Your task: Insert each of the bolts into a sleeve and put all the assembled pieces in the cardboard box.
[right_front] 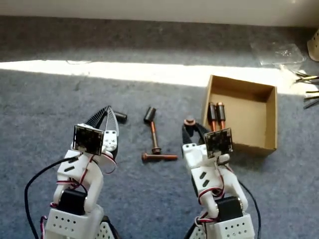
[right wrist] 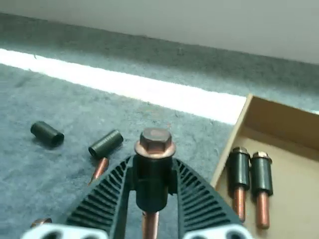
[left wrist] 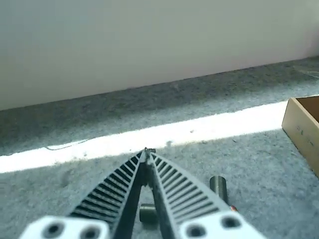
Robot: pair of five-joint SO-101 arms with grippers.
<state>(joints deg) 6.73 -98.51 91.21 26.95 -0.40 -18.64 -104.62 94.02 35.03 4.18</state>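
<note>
My right gripper (right wrist: 153, 168) (right_front: 192, 128) is shut on an assembled piece (right wrist: 154, 149), a copper bolt inside a black sleeve, held upright just beside the cardboard box (right_front: 249, 94). Two assembled pieces (right_front: 216, 115) (right wrist: 250, 175) lie in the box against its near-left wall. My left gripper (left wrist: 146, 152) (right_front: 108, 110) is shut with nothing in it, hanging over the carpet beside a loose black sleeve (right_front: 120, 117) (left wrist: 147, 213). Between the arms lies a bolt with a sleeve just beyond its far end (right_front: 151, 124) (right wrist: 105, 144), and a bare bolt (right_front: 159, 157) lies crosswise below it.
Grey carpet covers the floor, with a bright strip of sunlight (right_front: 124, 72) across the back. A clear plastic bag (right_front: 277, 52) and some tools (right_front: 310, 89) lie at the far right behind the box. Open carpet stretches left of the left arm.
</note>
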